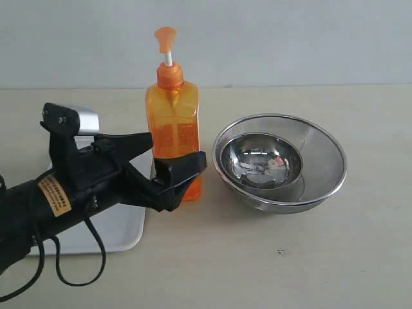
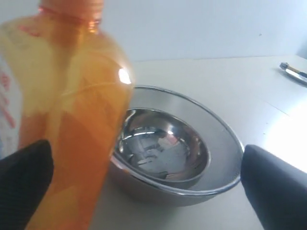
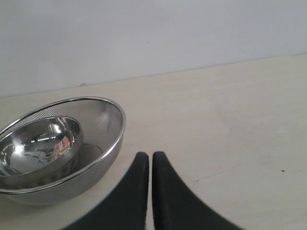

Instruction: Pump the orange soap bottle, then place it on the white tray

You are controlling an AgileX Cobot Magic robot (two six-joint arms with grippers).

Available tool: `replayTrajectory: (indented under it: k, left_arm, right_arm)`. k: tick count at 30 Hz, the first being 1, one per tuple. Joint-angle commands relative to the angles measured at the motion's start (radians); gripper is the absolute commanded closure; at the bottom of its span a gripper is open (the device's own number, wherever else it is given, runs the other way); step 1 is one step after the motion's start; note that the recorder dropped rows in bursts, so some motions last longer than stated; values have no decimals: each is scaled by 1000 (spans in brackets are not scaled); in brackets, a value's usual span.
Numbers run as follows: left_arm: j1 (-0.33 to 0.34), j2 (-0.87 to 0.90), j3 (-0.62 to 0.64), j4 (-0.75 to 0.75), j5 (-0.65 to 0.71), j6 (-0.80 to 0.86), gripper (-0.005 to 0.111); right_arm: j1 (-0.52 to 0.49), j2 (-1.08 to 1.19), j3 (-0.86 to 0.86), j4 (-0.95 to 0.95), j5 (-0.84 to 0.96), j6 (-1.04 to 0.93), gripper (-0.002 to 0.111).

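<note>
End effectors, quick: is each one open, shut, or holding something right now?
Left end effector: open, jaws near the orange soap bottle, not gripping it.
Right end effector: shut, empty.

surface: pale beige table, matte | left in exterior view: white tray, flat, partly hidden | middle: orange bottle, upright, just beside tray, base partly hidden | right: mesh bowl, near bottle, not touching; steel bowl nested inside | front: small dark speck
</note>
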Motion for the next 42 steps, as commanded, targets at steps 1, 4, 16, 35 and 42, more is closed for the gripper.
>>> replayTrajectory:
  k: [1, 4, 16, 35, 42]
  left_arm:
    - [-70, 35, -49, -36, 34, -2, 7]
    - [-103, 61, -68, -194, 61, 82, 7]
    - [-118, 142, -152, -422, 95, 262, 7]
    - [-116, 100, -150, -527, 120, 456, 7]
    - [-116, 100, -150, -554, 71, 529, 3]
  right_arm:
    - [2, -5, 0, -1, -4, 0, 108]
    - [2, -5, 0, -1, -4, 0, 108]
    - [2, -5, 0, -1, -4, 0, 108]
    - [2, -5, 0, -1, -20, 0, 108]
    - [2, -5, 0, -1, -20, 0, 108]
